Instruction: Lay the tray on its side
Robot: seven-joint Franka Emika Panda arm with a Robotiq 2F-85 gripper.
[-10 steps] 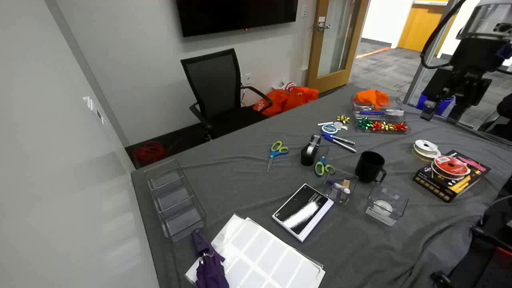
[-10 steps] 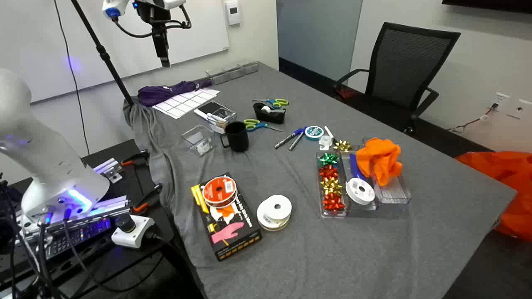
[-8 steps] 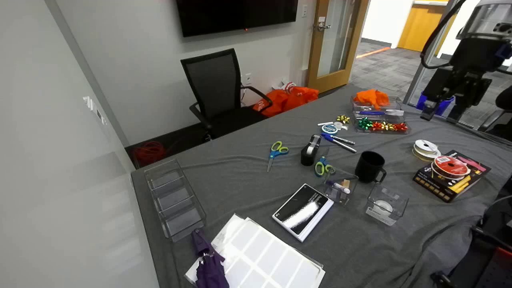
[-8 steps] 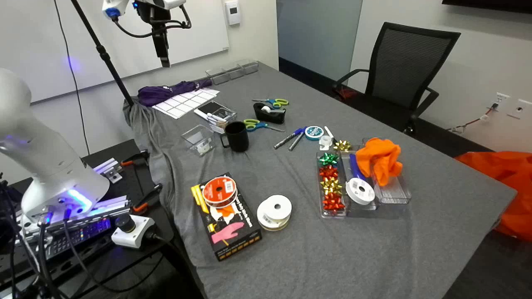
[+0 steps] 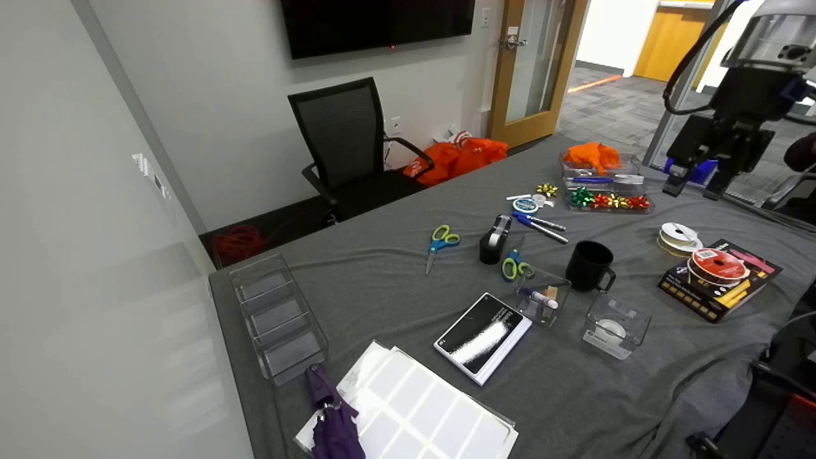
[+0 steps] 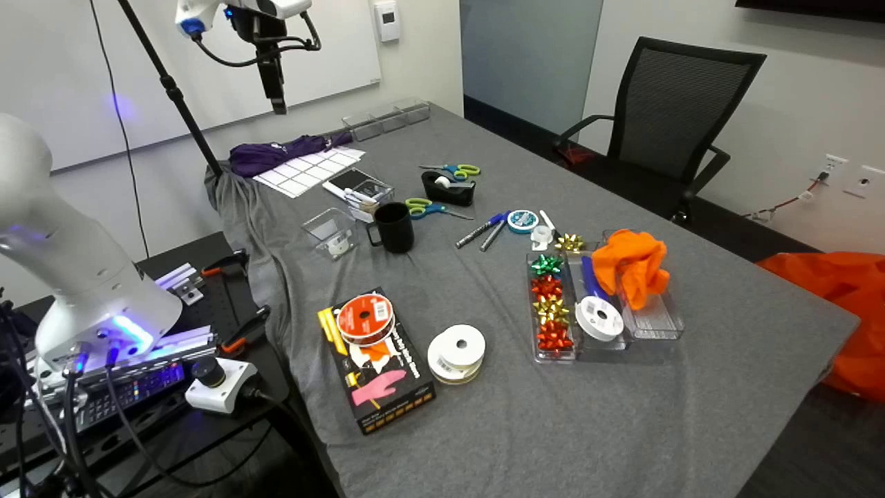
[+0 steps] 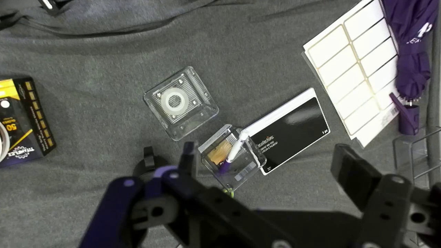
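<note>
Two small square clear plastic trays stand on the grey cloth; I cannot tell which is meant. A tray [image 5: 628, 313] [image 6: 323, 225] [image 7: 193, 123] holding a white tape roll lies flat, open side up. The second clear tray [image 5: 528, 315] [image 7: 230, 179] holds a purple-and-white marker and a tan piece; it sits flat between the black cup [image 5: 588, 266] [image 6: 394, 228] and the ink pad box [image 5: 479, 338] [image 7: 293, 134]. My gripper [image 5: 695, 187] [image 6: 278, 109] [image 7: 267, 153] is open and empty, high above the table. In the wrist view its left finger partly overlaps the cup.
A glove box [image 5: 720, 280] with ribbon spools is near the cup. Label sheets [image 5: 414, 414] and a purple umbrella [image 5: 335, 421] lie beyond the ink pad box. A tape dispenser [image 5: 495, 240], scissors [image 5: 441, 242] and a long divided clear tray [image 5: 280, 319] also lie there.
My open gripper has shifted a little, to the left and slightly down in an exterior view. The trays and other objects have not moved.
</note>
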